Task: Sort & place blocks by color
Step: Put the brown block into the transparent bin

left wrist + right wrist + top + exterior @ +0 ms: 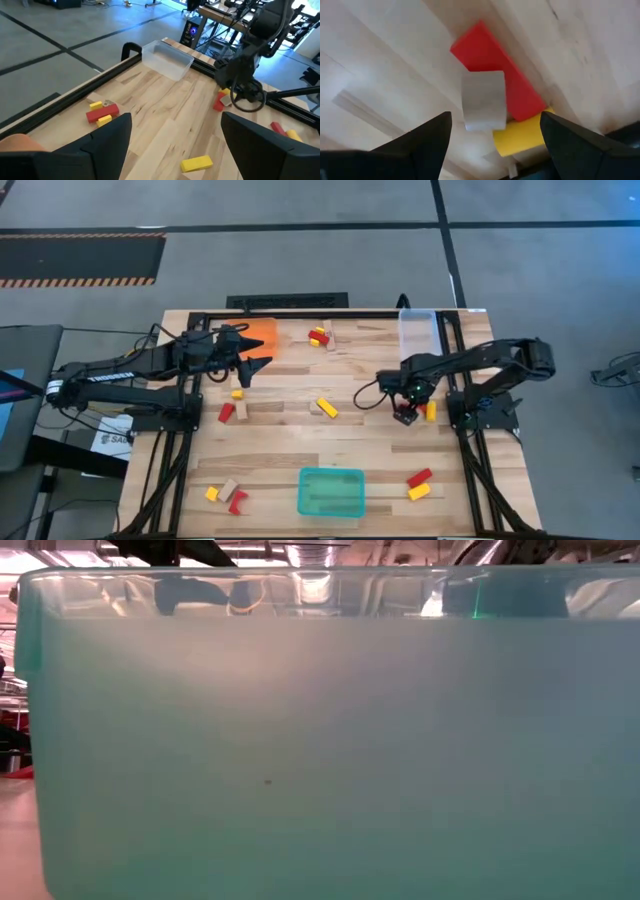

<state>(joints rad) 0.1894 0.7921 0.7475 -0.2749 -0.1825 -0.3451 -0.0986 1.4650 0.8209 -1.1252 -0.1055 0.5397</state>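
While I've got the overhead feed up, my left gripper (243,370) is parked with its fingers spread wide and nothing between them, just beside the orange tray (262,333) at the far left corner of the table (290,445); I can't really tell if anything sits in that tray since the arm covers part of it. My right gripper (405,412) is on the right side, jaws apart too, hovering right over a tight little cluster: a red block (495,67), a pale wood block (483,100) lying on top of it, and a yellow block (522,137) touching the red one's end. The clear tray (418,330) at the far right corner looks empty to me, and the teal tray (331,491) at the near edge shows nothing inside either. The rest of the blocks (322,337) are scattered loose on the wood, in small groups near the two front corners, the middle of the far edge and my left arm, and one yellow piece mid-table.
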